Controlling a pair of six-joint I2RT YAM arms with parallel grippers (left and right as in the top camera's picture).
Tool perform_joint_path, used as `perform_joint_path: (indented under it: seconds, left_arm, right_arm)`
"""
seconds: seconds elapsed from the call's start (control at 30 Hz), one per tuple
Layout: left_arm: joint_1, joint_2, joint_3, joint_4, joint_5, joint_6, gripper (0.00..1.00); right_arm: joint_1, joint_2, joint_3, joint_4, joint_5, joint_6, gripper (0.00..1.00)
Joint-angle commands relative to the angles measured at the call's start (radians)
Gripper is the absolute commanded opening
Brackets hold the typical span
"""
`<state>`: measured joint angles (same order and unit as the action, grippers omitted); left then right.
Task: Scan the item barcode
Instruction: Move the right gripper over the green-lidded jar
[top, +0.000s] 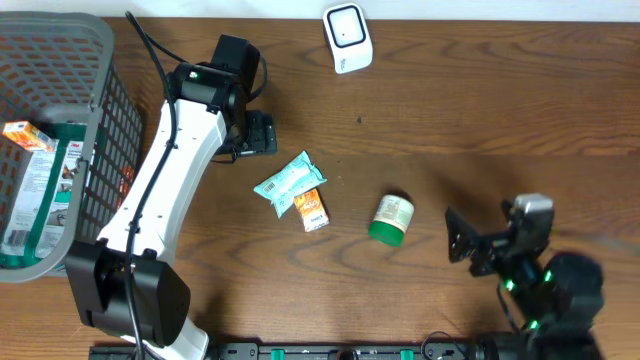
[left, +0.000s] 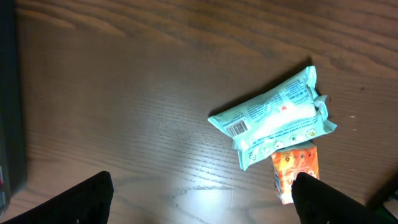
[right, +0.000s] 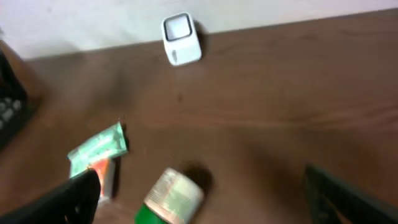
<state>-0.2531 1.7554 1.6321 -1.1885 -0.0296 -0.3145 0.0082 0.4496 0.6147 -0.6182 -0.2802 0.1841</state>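
The overhead camera looks straight down on the table (top: 450, 120). The left wrist camera faces down, close above the teal packet (left: 273, 118) near the table's middle. The right wrist camera looks obliquely, from farther back, toward the far edge; all three share that packet.

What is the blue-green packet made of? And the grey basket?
The teal packet looks like thin, glossy plastic film: it is wrinkled and shiny, with crimped ends. The grey basket looks like matte moulded plastic, with an even grid of holes.
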Motion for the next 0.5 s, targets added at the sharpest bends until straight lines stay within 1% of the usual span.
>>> perform_joint_path:
  seconds: [0.0,0.03,0.1,0.17,0.23,0.27,0.3,0.33,0.4,0.43,0.47]
  left_arm:
    - [0.002,0.003,0.002,-0.004,-0.009,0.002,0.92]
    - [0.002,0.003,0.002,-0.004,-0.009,0.002,0.92]
    - [0.002,0.003,0.002,-0.004,-0.009,0.002,0.93]
    - [0.002,0.003,0.002,-0.004,-0.009,0.002,0.92]
    - [0.002,0.003,0.002,-0.004,-0.009,0.002,0.92]
    - [0.002,0.003,0.002,-0.004,-0.009,0.002,0.92]
    - [0.002,0.003,0.002,-0.004,-0.009,0.002,0.92]
    - [0.002,0.003,0.002,-0.004,-0.009,0.002,0.93]
    - [0.002,0.003,0.002,-0.004,-0.009,0.002,0.93]
    - [0.002,0.003,0.002,-0.004,-0.009,0.002,0.93]
    - [0.002,0.003,0.002,-0.004,-0.009,0.002,0.93]
  right_arm:
    - [0.013,0.258,0.23,-0.198,-0.008,0.021,0.99]
    - [0.036,0.373,0.329,-0.306,-0.029,0.021,0.99]
    - [0.074,0.5,0.419,-0.4,-0.096,0.021,0.99]
    - [0.117,0.633,0.466,-0.402,-0.272,0.021,0.99]
    - [0.144,0.724,0.455,-0.392,-0.388,0.04,0.99]
    - [0.161,0.776,0.449,-0.389,-0.405,0.042,0.96]
    - [0.176,0.817,0.446,-0.389,-0.379,0.064,0.7]
    - [0.198,0.864,0.44,-0.389,-0.307,0.121,0.64]
    - [0.239,0.929,0.429,-0.387,-0.128,0.235,0.65]
    - [0.269,0.964,0.426,-0.383,-0.033,0.283,0.7]
    - [0.296,0.992,0.426,-0.375,0.019,0.316,0.77]
